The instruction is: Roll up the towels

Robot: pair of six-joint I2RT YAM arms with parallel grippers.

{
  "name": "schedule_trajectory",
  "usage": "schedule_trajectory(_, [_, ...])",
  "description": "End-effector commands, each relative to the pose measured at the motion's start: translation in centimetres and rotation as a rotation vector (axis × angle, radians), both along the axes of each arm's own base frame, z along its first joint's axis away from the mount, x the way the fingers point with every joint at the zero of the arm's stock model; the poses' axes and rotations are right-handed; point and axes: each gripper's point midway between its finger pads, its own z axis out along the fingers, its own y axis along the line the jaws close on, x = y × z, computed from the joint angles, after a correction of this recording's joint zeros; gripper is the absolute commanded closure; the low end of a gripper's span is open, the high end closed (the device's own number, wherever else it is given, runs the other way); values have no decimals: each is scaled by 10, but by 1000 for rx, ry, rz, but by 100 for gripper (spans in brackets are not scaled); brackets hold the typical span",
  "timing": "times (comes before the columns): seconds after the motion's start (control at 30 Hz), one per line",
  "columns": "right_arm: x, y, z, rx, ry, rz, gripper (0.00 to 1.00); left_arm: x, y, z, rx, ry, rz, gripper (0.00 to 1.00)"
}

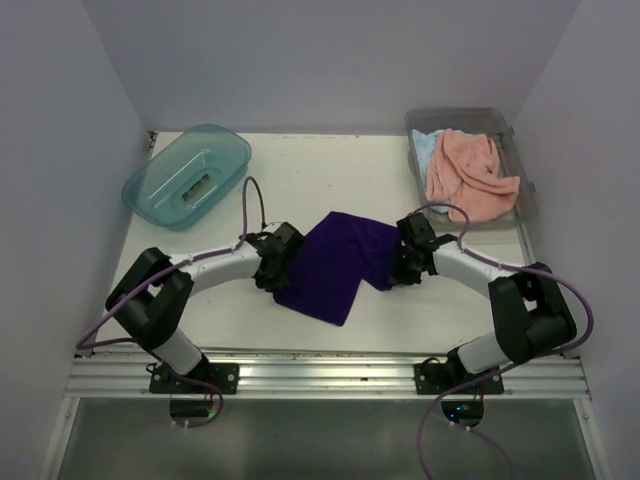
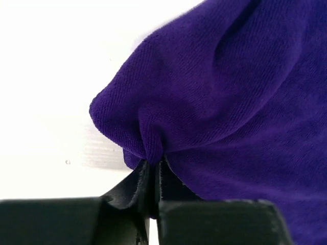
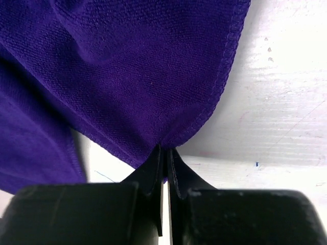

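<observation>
The purple towel [image 1: 335, 265] lies on the table [image 1: 300, 170] between the arms, with both grippers clamped on it: the left gripper [image 2: 153, 166] pinches a bunched fold at its left side, the right gripper [image 3: 164, 153] a hemmed corner. It looks light, soft and limp, likely to sag and crease wherever unsupported, so hems and corners seem the surest hold.
</observation>
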Motion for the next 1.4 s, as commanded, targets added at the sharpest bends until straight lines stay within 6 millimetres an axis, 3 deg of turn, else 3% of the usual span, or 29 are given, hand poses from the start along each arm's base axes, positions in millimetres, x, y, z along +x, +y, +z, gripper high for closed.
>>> schedule_trajectory(0.0, [18, 2, 13, -7, -66, -26, 100, 15, 19, -3, 125, -46, 33, 100])
schedule_trajectory(0.13, [34, -5, 52, -44, -153, -26, 100, 41, 35, 31, 160, -117, 61, 100])
schedule_trajectory(0.3, [51, -18, 114, -102, -300, -9, 100, 82, 95, 82, 177, -209, 149, 100])
schedule_trajectory(0.33, [51, -20, 129, -109, -316, -7, 100, 95, 111, 102, 169, -251, 197, 100])
schedule_trajectory(0.4, [48, -27, 150, -121, -371, -7, 100, 105, 127, 118, 175, -272, 195, 100])
schedule_trajectory(0.43, [42, -31, 154, -134, -369, -7, 100, 115, 140, 132, 173, -303, 230, 100])
schedule_trajectory(0.5, [33, -39, 163, -149, -388, -9, 100, 123, 151, 142, 188, -316, 223, 100])
schedule_trajectory(0.6, [14, -51, 151, -189, -346, -15, 100, 139, 156, 139, 171, -300, 214, 100])
schedule_trajectory(0.77, [-26, -68, 106, -225, -221, -62, 100, 170, 152, 119, 149, -233, 247, 99])
schedule_trajectory(0.83, [-37, -74, 98, -226, -208, -96, 100, 182, 143, 117, 117, -223, 230, 89])
schedule_trajectory(0.87, [-38, -76, 97, -229, -209, -109, 100, 183, 140, 117, 105, -212, 223, 70])
schedule_trajectory(0.9, [-39, -77, 96, -227, -206, -119, 91, 186, 133, 121, 68, -217, 205, 59])
schedule_trajectory(0.97, [-41, -77, 95, -227, -192, -118, 69, 184, 127, 126, 44, -214, 184, 35])
schedule_trajectory(1.0, [-41, -76, 96, -225, -190, -118, 59, 181, 124, 128, 26, -210, 172, 32])
schedule_trajectory(1.07, [-38, -75, 98, -223, -195, -117, 51, 167, 120, 140, 22, -211, 157, 25])
schedule_trajectory(1.1, [-37, -75, 98, -227, -192, -117, 47, 156, 120, 137, 31, -191, 153, 25])
schedule_trajectory(1.13, [-35, -75, 100, -227, -198, -120, 46, 146, 117, 148, 27, -215, 144, 25])
schedule_trajectory(1.23, [-28, -70, 101, -212, -204, -118, 44, 105, 121, 142, 28, -191, 178, 27])
schedule_trajectory(1.3, [-24, -65, 98, -200, -195, -110, 44, 75, 130, 130, 36, -173, 243, 35])
schedule_trajectory(1.37, [-18, -57, 97, -168, -195, -98, 44, 61, 133, 120, 26, -171, 298, 45])
